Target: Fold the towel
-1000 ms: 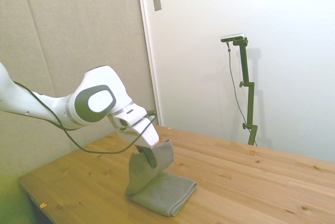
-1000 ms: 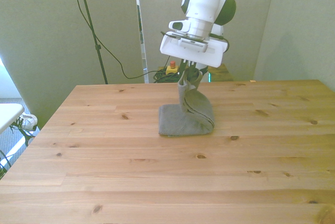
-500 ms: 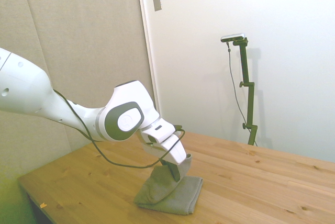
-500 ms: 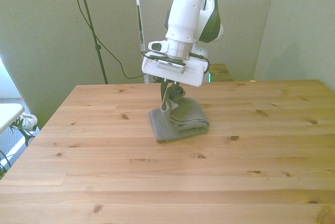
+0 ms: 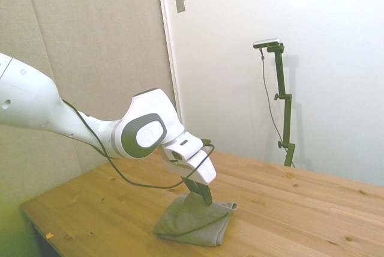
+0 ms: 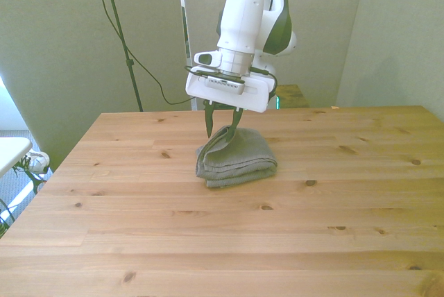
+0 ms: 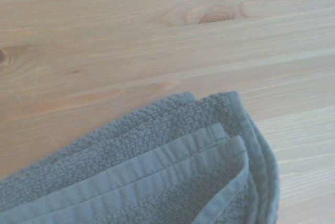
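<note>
The grey-taupe towel (image 6: 243, 158) lies in a thick folded stack on the wooden table (image 6: 208, 241), its layered edges toward the front view's near side. My gripper (image 6: 220, 130) hovers just above the towel's far left corner, open, its two dark fingers spread with nothing held between them. From the side, the gripper (image 5: 207, 199) stands over the far end of the towel (image 5: 189, 224). Close up in the wrist view, the towel's (image 7: 157, 182) stacked hemmed corners rest flat on the wood.
A black cable (image 6: 135, 61) hangs down behind the table at the front view's left. Bare tabletop (image 5: 300, 209) stretches away on all sides of the towel.
The gripper opened and let go of the raised towel edge, which sank onto the stack but still bulges up. The gripper came down to just above it.
</note>
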Controlling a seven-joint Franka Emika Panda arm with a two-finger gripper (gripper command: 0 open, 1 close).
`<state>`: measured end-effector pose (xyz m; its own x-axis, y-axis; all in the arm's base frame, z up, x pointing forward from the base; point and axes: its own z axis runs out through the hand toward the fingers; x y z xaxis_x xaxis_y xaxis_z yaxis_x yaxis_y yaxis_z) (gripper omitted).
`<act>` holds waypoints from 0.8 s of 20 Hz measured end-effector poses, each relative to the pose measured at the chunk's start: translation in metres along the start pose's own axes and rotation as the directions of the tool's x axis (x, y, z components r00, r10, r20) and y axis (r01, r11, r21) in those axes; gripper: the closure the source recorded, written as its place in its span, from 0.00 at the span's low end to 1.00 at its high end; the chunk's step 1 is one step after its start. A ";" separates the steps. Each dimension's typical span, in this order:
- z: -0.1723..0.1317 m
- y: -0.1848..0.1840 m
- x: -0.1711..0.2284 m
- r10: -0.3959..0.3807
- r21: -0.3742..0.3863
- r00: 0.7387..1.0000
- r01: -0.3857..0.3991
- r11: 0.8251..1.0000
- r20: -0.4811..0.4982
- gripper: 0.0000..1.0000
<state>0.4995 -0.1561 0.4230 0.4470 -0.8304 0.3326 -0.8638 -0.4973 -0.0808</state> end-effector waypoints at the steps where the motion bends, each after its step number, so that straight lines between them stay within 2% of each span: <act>1: -0.002 0.001 0.002 0.012 0.004 1.000 -0.012 1.000 0.004 0.00; 4: -0.019 0.012 0.007 0.056 0.018 0.997 -0.057 0.998 0.044 0.00; 7: -0.050 0.031 0.004 0.066 0.026 0.995 -0.068 0.997 0.081 0.00; 11: -0.085 0.057 -0.023 0.026 0.042 0.993 -0.031 0.999 0.115 0.00; 16: -0.115 0.078 -0.071 -0.068 0.076 0.983 0.056 0.996 0.168 0.00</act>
<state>0.3735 -0.1070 0.5010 0.5376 -0.8249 0.1748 -0.8172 -0.5608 -0.1333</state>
